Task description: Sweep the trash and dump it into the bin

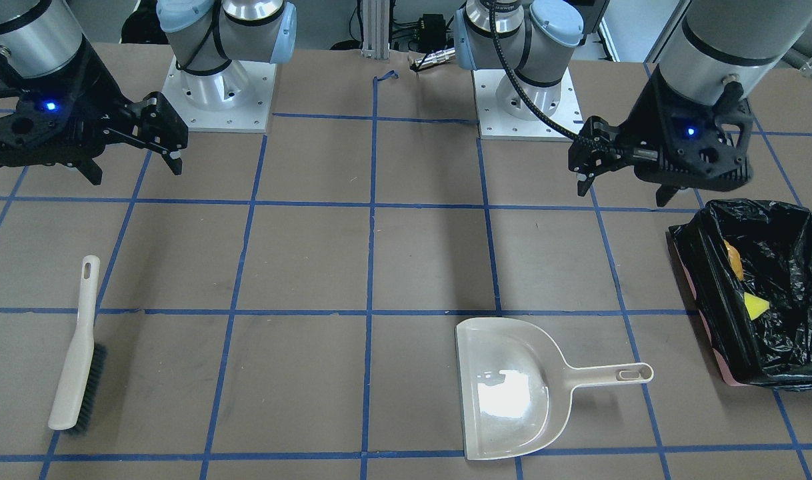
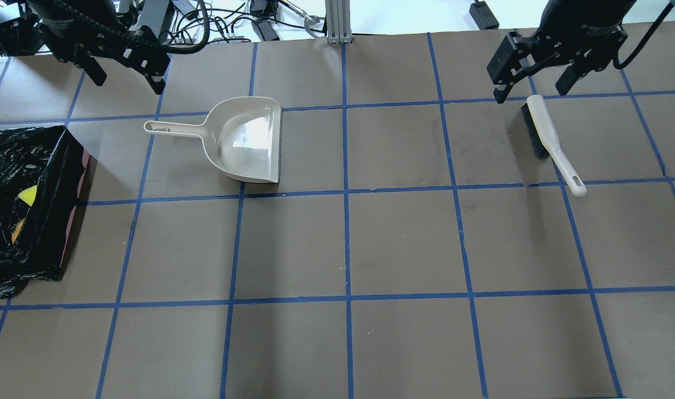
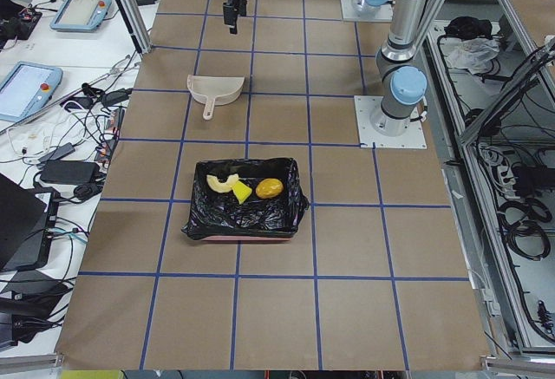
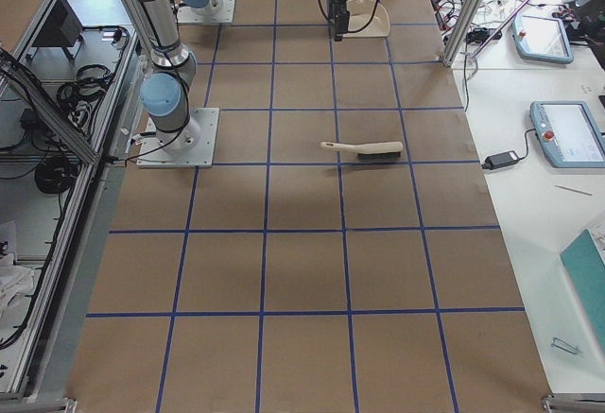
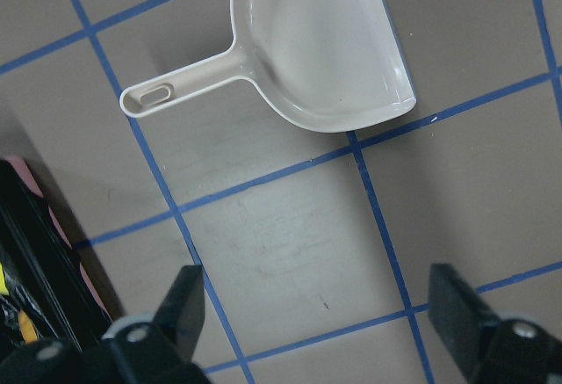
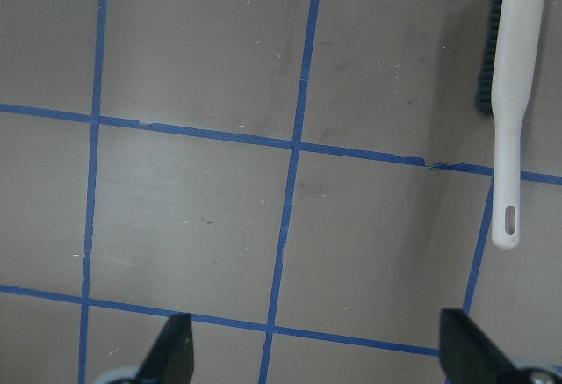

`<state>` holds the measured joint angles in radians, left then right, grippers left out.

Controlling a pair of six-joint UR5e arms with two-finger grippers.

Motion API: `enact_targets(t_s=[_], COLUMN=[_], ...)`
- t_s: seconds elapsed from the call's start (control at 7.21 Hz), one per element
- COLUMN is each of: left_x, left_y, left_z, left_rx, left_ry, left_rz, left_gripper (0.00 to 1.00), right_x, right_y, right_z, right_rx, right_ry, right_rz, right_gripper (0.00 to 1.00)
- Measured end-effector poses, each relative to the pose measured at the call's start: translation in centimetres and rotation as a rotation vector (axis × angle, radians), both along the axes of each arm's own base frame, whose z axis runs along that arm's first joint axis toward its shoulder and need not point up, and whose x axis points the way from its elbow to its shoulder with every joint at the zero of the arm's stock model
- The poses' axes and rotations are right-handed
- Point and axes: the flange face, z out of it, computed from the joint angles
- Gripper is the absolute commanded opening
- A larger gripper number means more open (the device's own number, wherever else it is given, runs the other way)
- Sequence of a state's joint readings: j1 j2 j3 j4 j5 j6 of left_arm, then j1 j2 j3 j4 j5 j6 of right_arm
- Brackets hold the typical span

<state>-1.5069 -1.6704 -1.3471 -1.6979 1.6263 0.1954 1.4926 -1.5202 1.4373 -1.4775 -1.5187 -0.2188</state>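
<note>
Where one bin (image 3: 244,224) sits, it holds trash (image 3: 242,192) — three pieces.

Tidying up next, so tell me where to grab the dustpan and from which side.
Grip the dustpan by its handle from above, the left gripper closing across its narrow width. It lies flat, the pan too wide, and the slim handle juts toward the bin.

Brown table (image 2: 404,244) gridded with blue tape (image 2: 346,238), white cable-strewn benches (image 3: 95,49) alongside.
</note>
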Motion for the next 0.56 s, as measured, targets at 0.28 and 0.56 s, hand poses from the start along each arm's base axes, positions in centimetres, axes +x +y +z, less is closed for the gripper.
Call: enact_targets(t_s=[0.28,0.56], left_x=[-0.7,-1.0], left_y=[4.2,5.8], left_z=[-1.9,-3.0], left_rx=[-0.015,-0.062], left_ry=[0.006,0.009], left_rz=[0.098,0.113], left_gripper=[1.0,1.0], right_x=[0.0,0.0], right_y=[0.0,0.0], right_z=[0.0,0.1], right_rx=[-0.001,-0.002], right_ry=[0.0,-0.001], right_rz=[0.0,0.0], right_gripper=[1.0,1.0])
